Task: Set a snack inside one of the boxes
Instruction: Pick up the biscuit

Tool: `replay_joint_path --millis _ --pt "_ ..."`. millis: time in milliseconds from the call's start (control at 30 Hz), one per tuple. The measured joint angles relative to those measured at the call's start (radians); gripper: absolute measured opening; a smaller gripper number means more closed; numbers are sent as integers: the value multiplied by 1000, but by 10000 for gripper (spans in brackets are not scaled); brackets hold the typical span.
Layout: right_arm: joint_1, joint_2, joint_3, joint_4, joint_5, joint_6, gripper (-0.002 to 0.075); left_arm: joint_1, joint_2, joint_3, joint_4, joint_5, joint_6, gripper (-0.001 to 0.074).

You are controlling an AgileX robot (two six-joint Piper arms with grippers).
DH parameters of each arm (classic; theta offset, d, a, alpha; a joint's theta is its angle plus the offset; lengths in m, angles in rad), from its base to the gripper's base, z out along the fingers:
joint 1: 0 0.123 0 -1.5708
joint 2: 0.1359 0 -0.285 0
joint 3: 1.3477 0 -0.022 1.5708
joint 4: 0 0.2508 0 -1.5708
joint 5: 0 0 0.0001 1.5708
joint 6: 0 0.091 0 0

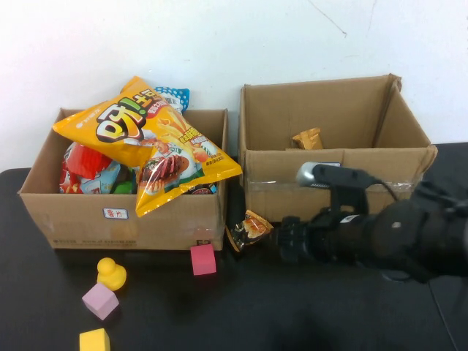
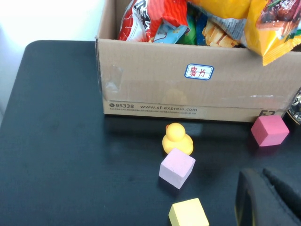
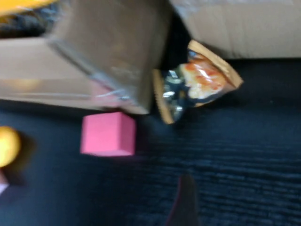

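Note:
A small orange-and-black snack packet (image 1: 248,229) lies on the black table in the gap between the two cardboard boxes; it also shows in the right wrist view (image 3: 197,84). My right gripper (image 1: 281,240) is low over the table just right of the packet, apart from it, open and empty; one of its fingertips (image 3: 184,200) shows. The left box (image 1: 124,216) is heaped with snacks, with a big yellow chip bag (image 1: 146,139) on top. The right box (image 1: 329,183) holds one small brown item (image 1: 308,138). My left gripper (image 2: 264,176) is shut and empty, high over the table.
A pink cube (image 1: 203,259) sits by the left box's front corner, close to the packet. A yellow duck (image 1: 111,273), a lilac cube (image 1: 100,300) and a yellow cube (image 1: 94,341) lie at the front left. A white wall stands behind the boxes.

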Motion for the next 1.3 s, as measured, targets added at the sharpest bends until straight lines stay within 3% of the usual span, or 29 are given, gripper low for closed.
replay_joint_path --millis 267,600,1300 --pt "0 206 -204 -17 31 -20 536 0 0 0 -1 0 0 -1" --pt "0 350 -369 -34 39 -291 536 0 0 0 -1 6 0 -1" --pt "-38 481 -504 -34 84 -294 536 0 0 0 -2 14 0 -2"
